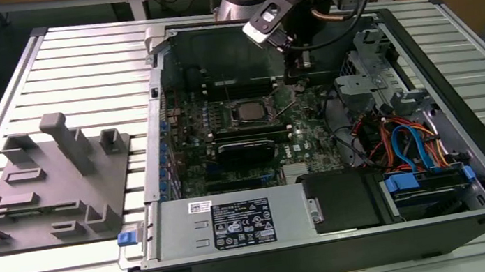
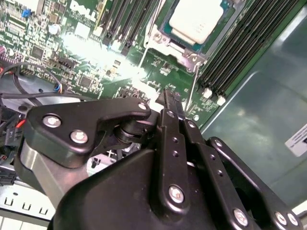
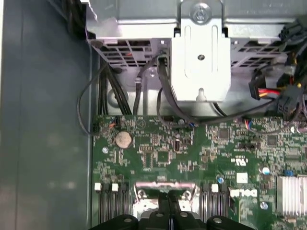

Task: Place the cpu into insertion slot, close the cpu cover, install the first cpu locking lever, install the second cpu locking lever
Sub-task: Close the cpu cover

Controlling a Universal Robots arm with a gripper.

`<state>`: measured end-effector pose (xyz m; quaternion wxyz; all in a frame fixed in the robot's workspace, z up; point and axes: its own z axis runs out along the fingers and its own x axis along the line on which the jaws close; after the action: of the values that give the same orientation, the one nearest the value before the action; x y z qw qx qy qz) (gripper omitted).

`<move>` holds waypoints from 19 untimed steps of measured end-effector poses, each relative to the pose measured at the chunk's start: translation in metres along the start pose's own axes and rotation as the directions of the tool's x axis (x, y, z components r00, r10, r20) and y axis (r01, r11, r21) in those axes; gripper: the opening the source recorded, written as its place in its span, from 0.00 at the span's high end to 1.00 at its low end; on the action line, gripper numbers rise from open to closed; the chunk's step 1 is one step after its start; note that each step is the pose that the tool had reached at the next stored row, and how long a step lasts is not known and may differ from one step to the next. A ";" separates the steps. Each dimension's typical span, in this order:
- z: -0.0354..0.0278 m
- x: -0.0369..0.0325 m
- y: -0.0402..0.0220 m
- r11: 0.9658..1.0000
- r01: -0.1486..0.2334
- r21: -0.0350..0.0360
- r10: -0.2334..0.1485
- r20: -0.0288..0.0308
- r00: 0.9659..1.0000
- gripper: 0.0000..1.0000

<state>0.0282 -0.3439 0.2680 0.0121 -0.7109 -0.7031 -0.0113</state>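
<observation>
Your hand (image 1: 297, 79) hangs inside the open computer case (image 1: 472, 169), just off the insertion slot (image 1: 229, 114) toward the exterior view's right. The second wrist view gives you the close look: fingers pressed together with nothing between them. Beyond the tips, the cpu (image 2: 198, 18) is seated in the slot, the cpu cover (image 2: 184, 53) framing it and long black memory slots (image 2: 240, 43) on either side. The first wrist view adds the board's other end, with a coin battery (image 3: 123, 139), black cables (image 3: 165, 96) and the silver drive cage (image 3: 201, 62). Out on the worktop (image 1: 73, 60), at the exterior view's left, sits a grey fixture block (image 1: 53, 196).
</observation>
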 end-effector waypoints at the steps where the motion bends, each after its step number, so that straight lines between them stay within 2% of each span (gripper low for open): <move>1: 0.0003 0.0000 0.0021 1.000 0.000 0.000 0.000 0.000 1.000 0.90; 7: 0.0016 0.0001 0.0109 1.000 0.000 0.001 0.000 0.000 1.000 0.90; 19: 0.0017 0.0001 0.0123 1.000 0.000 0.001 0.000 0.000 1.000 0.90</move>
<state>0.0405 -0.3438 0.2663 0.0126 -0.7108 -0.7032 -0.0109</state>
